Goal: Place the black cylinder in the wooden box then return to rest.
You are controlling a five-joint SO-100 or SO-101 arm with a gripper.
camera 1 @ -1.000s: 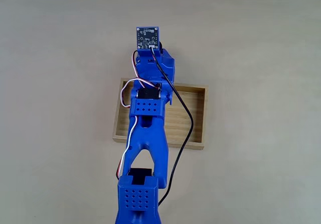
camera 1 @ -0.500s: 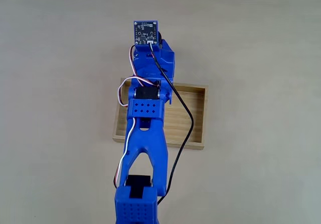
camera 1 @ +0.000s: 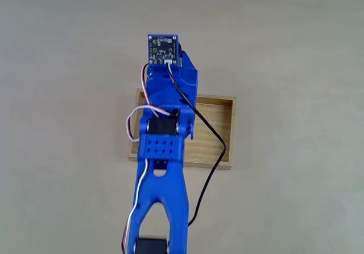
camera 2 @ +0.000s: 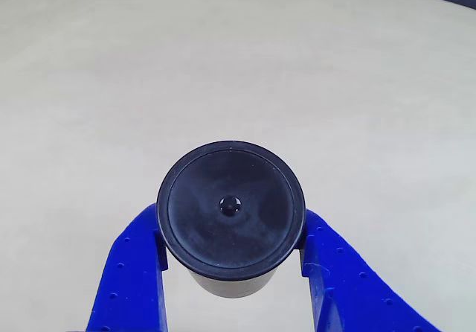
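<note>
So the claw (camera 2: 232, 261) is pinching the black cylinder (camera 2: 230, 219) between its two blue fingers, left finger (camera 2: 134, 269) on one side and the right one opposite, and it's hanging over bare counter (camera 2: 223, 64). In the fixed view the wooden box (camera 1: 219, 131) is sitting behind the claw, under the arm (camera 1: 165, 146). I'd be keeping the squeeze firm and pulling straight back over the tray floor before lowering and letting go.

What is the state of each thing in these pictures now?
black cylinder: upright above the table, between the two blue fingers, which meet its sides.
gripper: shut on the black cylinder.
wooden box: open-topped, flat on the table, visible floor bare; the arm covers part of it.
</note>
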